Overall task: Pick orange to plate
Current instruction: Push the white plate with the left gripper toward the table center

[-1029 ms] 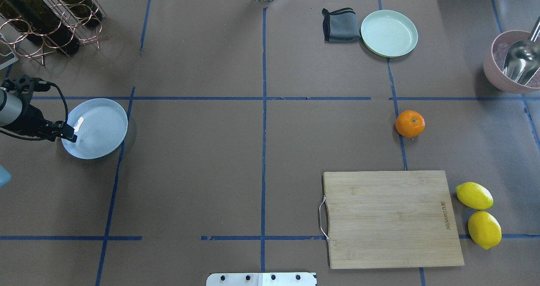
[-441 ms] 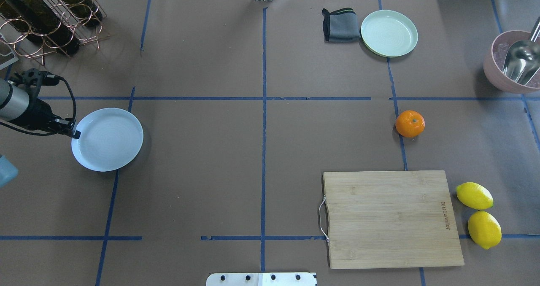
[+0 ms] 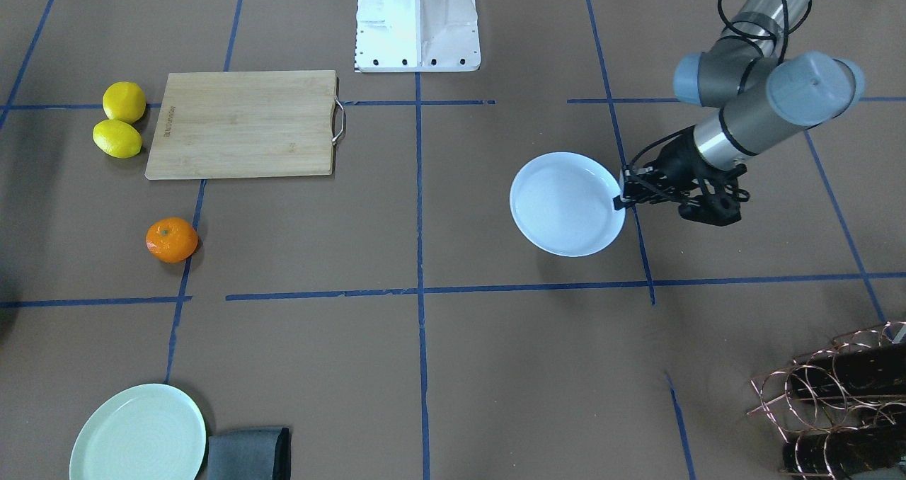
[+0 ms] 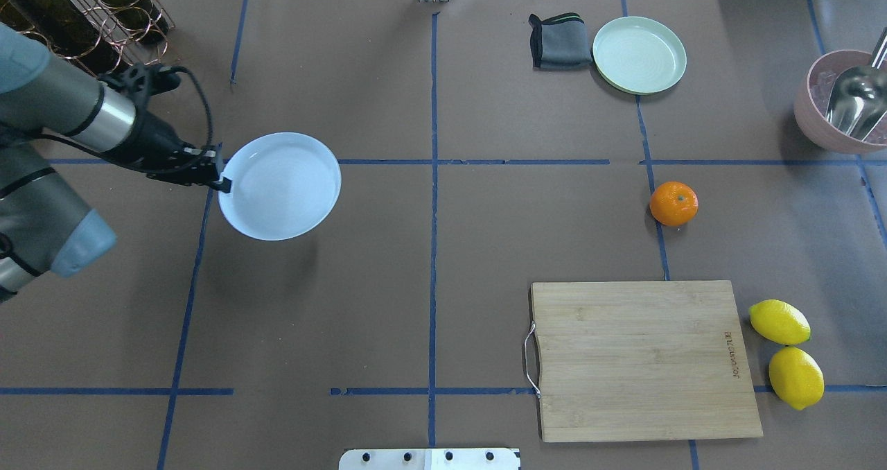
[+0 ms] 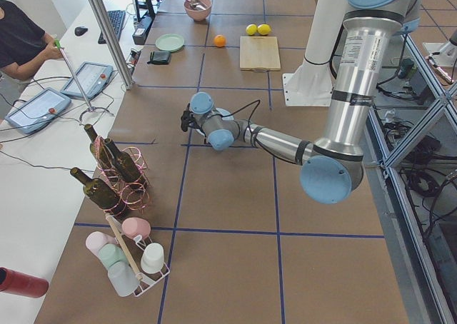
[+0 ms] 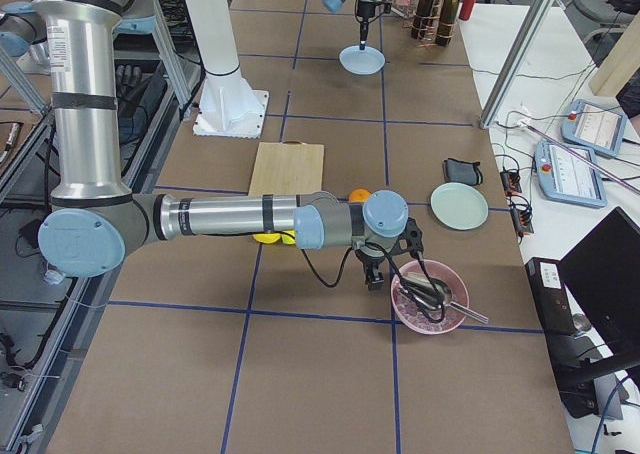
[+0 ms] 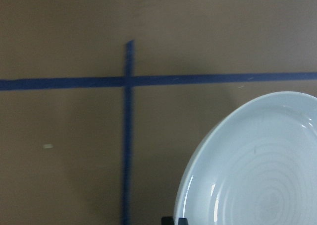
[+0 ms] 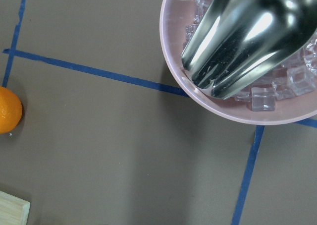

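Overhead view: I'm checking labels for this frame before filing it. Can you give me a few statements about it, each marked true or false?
1. The left gripper grips the plate at its rim. True.
2. The orange lies on the plate. False: it rests on the table, far from the plate.
3. Both lemons lie on the cutting board. False: they lie on the table beside it.
4. A grey cloth lies next to the mint-green plate. True.
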Robot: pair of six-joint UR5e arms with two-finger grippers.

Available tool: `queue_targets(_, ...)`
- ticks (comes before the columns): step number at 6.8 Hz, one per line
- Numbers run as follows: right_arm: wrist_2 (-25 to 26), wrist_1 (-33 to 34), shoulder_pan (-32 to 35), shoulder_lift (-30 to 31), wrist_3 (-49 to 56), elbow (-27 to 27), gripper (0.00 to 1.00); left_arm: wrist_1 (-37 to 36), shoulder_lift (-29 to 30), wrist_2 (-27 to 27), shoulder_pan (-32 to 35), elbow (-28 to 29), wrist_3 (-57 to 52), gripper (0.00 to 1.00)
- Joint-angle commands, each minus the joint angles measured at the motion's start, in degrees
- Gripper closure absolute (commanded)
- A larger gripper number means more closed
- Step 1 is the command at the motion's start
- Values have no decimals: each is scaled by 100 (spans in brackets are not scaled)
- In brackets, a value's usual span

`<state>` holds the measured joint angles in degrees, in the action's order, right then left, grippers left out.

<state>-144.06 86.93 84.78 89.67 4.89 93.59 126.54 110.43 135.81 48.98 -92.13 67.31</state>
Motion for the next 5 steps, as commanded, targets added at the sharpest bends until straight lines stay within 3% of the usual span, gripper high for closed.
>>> queue_targets(1,-43,-106,-67,-3,-6,-8,0,-59,1036,-1083,-1088,298,1071,100)
queue_targets(3,-43,-106,-103,-3,-15,10,0,-60,1462,-1887,-1671,879,1320,100)
queue_targets(5,-52,-106,-120,-3,-15,10,0,-60,1446,-1926,-1742,942,1320,100)
